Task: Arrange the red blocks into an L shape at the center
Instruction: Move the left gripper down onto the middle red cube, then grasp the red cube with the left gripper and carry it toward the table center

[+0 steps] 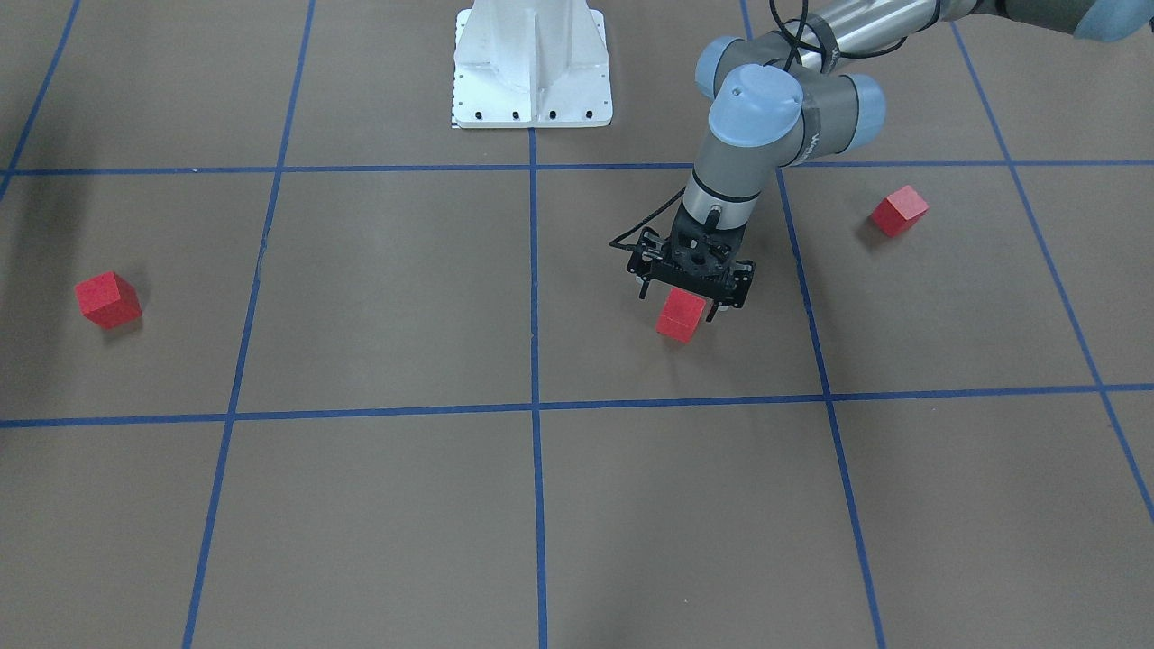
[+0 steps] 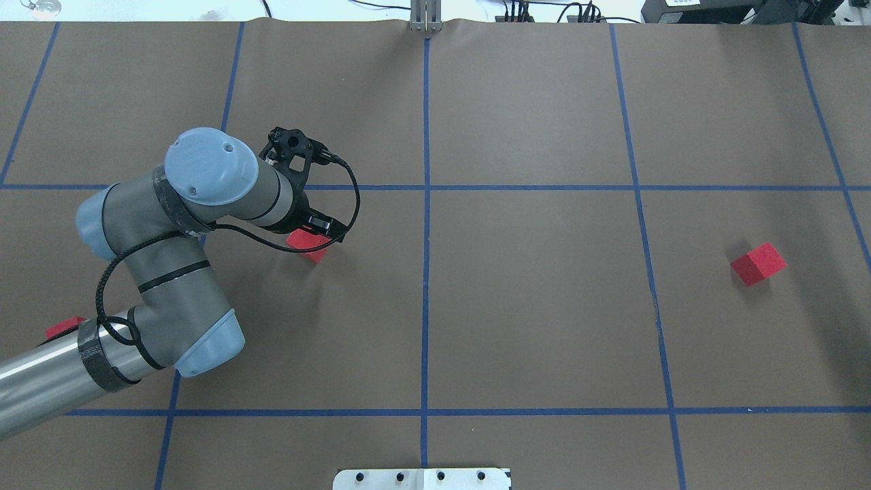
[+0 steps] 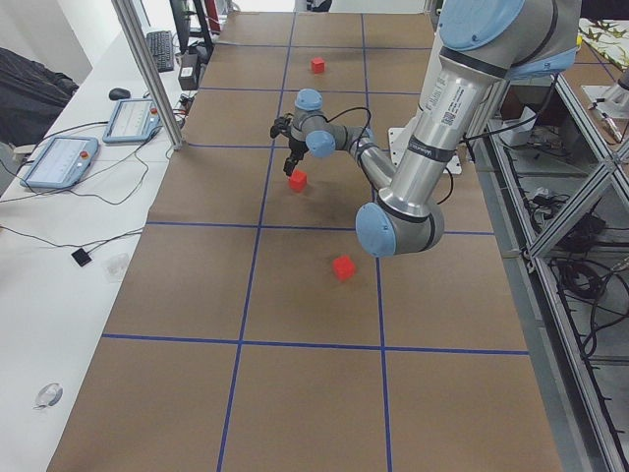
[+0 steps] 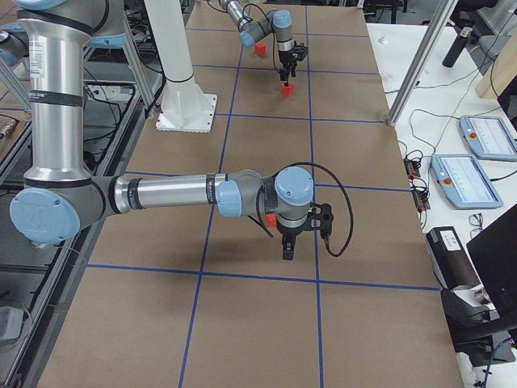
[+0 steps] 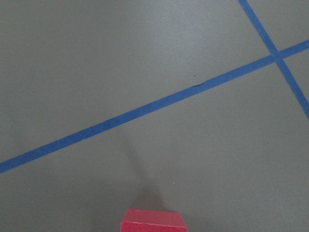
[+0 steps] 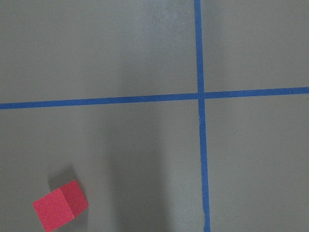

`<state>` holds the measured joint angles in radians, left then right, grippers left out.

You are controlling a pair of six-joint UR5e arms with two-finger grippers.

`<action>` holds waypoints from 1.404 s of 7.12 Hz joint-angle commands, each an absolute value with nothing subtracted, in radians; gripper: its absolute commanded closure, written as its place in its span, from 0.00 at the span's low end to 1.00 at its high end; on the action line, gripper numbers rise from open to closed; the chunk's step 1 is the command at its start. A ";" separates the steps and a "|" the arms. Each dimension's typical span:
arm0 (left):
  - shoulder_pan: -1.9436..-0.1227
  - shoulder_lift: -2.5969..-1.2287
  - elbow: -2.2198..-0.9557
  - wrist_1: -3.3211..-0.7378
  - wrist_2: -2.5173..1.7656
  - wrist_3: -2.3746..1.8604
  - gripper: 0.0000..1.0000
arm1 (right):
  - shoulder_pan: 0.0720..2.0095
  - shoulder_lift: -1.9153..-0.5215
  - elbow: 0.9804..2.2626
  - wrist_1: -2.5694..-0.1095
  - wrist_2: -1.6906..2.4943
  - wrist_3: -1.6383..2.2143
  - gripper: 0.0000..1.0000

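Observation:
My left gripper (image 1: 682,302) is low over the brown gridded surface, jaws open on either side of a red block (image 1: 681,315) that rests on the surface. This block also shows in the overhead view (image 2: 307,246) and at the bottom edge of the left wrist view (image 5: 153,221). It lies left of the center crossing (image 2: 426,187). A second red block (image 2: 64,327) sits half hidden behind my left forearm. The third red block (image 2: 759,263) is far right, and the right wrist view (image 6: 60,211) shows it from high up. My right gripper (image 4: 287,250) shows only in the exterior right view, where it is open.
The white robot base (image 1: 532,63) stands at the robot's edge of the table. My left elbow (image 2: 204,340) hangs over the left squares. Tablets and cables (image 4: 472,158) lie beside the table, past an upright metal post (image 4: 412,73).

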<state>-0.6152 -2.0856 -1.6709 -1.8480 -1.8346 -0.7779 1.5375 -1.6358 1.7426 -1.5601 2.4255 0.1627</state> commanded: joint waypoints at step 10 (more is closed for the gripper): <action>-0.600 -2.075 -1.600 -1.925 -1.844 -0.799 1.00 | 1.537 -1.637 1.732 -1.560 2.422 0.164 0.01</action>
